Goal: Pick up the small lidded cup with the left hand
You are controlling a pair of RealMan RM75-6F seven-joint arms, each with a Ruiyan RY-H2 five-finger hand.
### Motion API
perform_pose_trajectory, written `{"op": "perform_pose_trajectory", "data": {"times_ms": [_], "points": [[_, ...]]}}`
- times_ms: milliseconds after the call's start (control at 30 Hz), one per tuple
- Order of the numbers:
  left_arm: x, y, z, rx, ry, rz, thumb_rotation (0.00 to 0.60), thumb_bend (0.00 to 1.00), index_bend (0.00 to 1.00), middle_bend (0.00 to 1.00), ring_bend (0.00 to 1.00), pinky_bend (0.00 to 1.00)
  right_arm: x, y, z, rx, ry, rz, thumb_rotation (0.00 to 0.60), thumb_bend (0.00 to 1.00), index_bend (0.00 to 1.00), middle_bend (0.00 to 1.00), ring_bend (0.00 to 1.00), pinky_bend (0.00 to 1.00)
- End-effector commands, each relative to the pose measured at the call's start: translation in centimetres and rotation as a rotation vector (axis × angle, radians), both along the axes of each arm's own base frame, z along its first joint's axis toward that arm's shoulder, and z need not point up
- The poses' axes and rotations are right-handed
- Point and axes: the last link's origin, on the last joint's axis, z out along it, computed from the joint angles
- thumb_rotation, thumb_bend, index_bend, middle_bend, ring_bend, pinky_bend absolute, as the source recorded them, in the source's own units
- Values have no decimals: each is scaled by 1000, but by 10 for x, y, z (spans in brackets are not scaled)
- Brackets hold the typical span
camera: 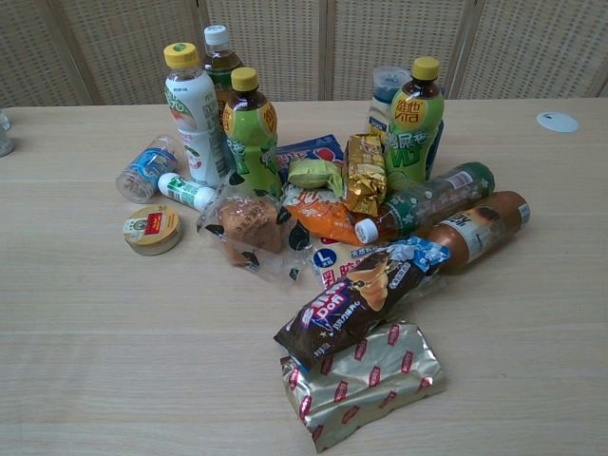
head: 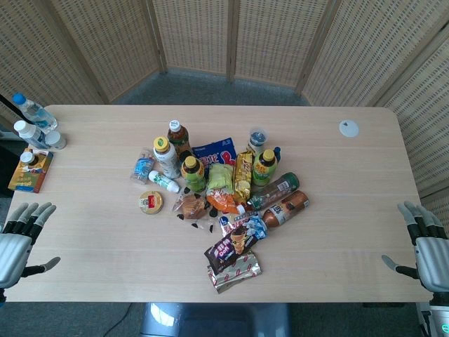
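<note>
Small lidded cup (head: 151, 202) sits left of the pile; the left hand (head: 19, 235), fingers spread and empty, should be lowered squarely over it.

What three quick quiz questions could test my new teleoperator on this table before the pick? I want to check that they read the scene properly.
1. True or false: the left hand already holds the small lidded cup.
2. The cup lies on which side of the snack pile, seen from the head view? A) left B) right C) behind
3. Fill in: the white cap lies alone near the table's far ____ corner in the head view.

Key: 1 false; 2 A; 3 right
</note>
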Motion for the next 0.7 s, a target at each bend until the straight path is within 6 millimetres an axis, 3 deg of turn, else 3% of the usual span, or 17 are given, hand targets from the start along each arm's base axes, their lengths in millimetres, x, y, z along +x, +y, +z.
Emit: {"op": "perform_pose_trajectory", "data": {"times_ms": [33, 300, 700], "points": [[-1, 0, -1, -1, 5, 0, 600, 0, 0, 0, 0, 0, 0, 0, 0, 0, 0, 0, 587, 0, 0, 0, 0, 0], [1, 1, -13, -38, 7, -3, 600, 0, 0, 0, 0, 0, 1, 0, 3, -11, -7, 0, 588, 0, 0, 0, 0, 0], [48, 64, -59, -189, 110, -100, 600, 0, 0, 0, 0, 0, 0, 0, 1, -4, -3, -2, 586, 0, 0, 0, 0, 0]]}}
